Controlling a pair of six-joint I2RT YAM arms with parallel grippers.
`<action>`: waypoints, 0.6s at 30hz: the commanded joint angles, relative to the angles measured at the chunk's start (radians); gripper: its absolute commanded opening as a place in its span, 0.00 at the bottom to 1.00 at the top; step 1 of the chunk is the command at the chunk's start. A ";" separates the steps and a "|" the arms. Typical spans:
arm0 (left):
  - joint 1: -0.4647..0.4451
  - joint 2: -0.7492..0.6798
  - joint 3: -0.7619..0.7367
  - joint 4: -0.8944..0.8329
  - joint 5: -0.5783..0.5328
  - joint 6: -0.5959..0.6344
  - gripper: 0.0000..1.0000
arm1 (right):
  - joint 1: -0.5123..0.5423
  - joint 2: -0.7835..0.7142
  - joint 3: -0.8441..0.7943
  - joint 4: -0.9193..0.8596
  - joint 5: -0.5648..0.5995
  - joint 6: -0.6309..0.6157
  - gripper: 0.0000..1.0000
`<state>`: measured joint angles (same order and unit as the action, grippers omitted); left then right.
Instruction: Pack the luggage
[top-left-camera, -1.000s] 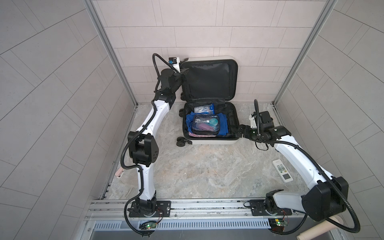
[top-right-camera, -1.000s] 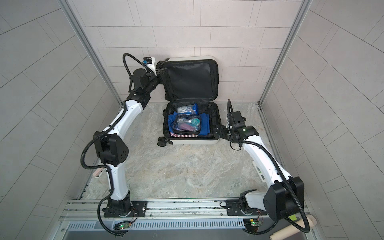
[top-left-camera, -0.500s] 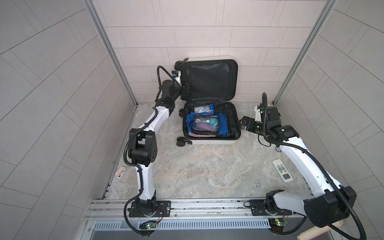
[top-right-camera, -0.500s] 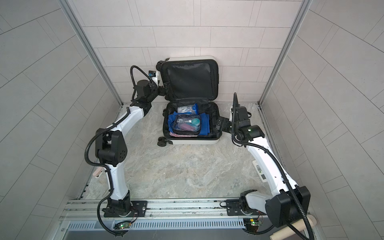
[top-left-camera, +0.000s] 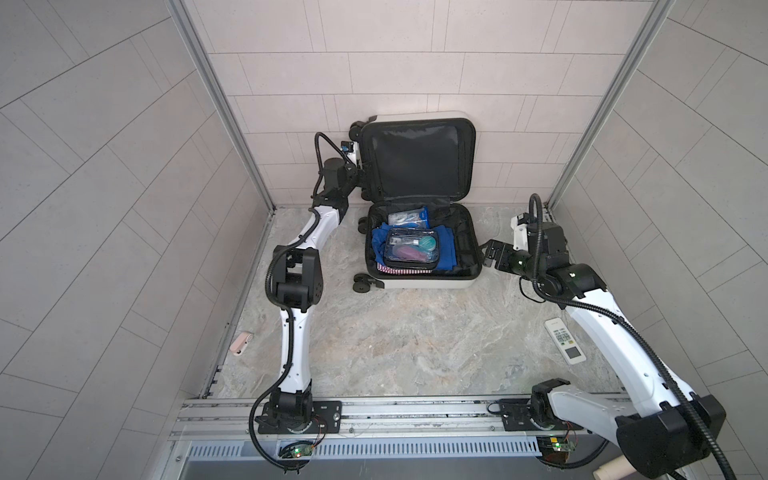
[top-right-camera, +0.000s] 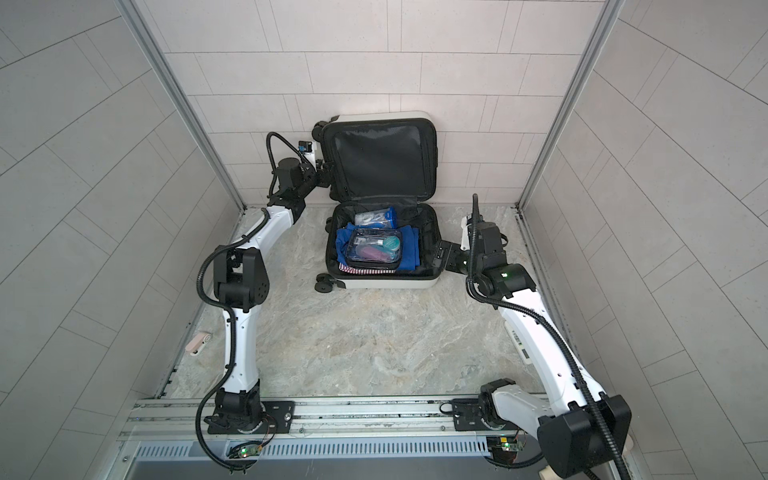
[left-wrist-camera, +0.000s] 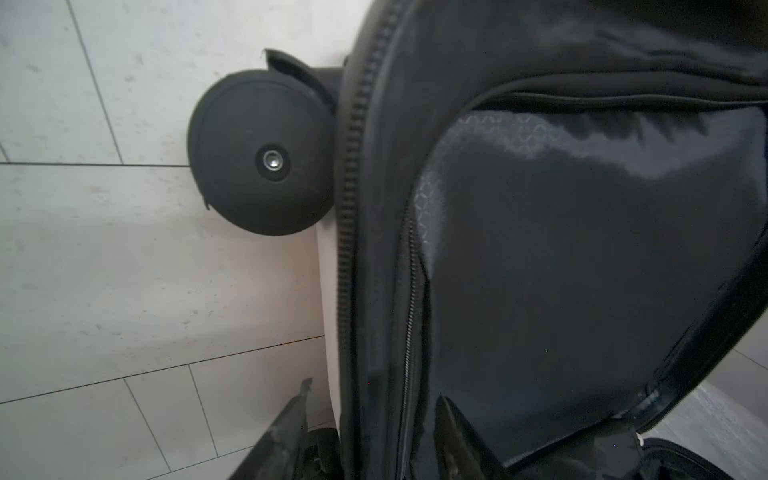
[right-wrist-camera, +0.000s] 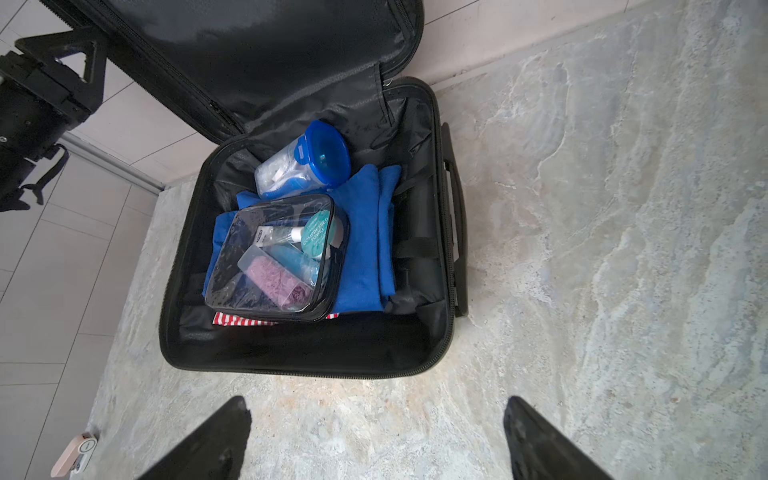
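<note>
Your luggage lies open at the back of the tabletop, long axis running side to side. Its wheels point toward the left arm's side and its carry handle toward the right, with the base flat and the lid upright against the back wall. Your left end effector straddles the lid's wheel-side edge, one of its fingers outside the shell and one over the lining, though you cannot tell whether it pinches the rim. Your right end effector hangs just off the handle end, jaws wide and empty.
</note>
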<state>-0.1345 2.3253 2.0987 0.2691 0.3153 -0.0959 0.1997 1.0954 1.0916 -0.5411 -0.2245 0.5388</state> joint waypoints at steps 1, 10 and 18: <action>0.001 0.020 0.070 0.034 0.032 0.024 0.49 | -0.003 -0.042 -0.027 0.017 0.003 0.001 0.97; 0.002 0.117 0.221 0.085 0.044 -0.002 0.35 | -0.002 -0.054 -0.064 0.016 -0.016 0.017 0.96; 0.002 0.172 0.285 0.094 0.024 -0.045 0.21 | 0.006 -0.047 -0.100 0.042 -0.016 0.042 0.94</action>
<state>-0.1318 2.4767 2.3516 0.3237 0.3317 -0.1280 0.2020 1.0546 1.0023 -0.5232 -0.2409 0.5629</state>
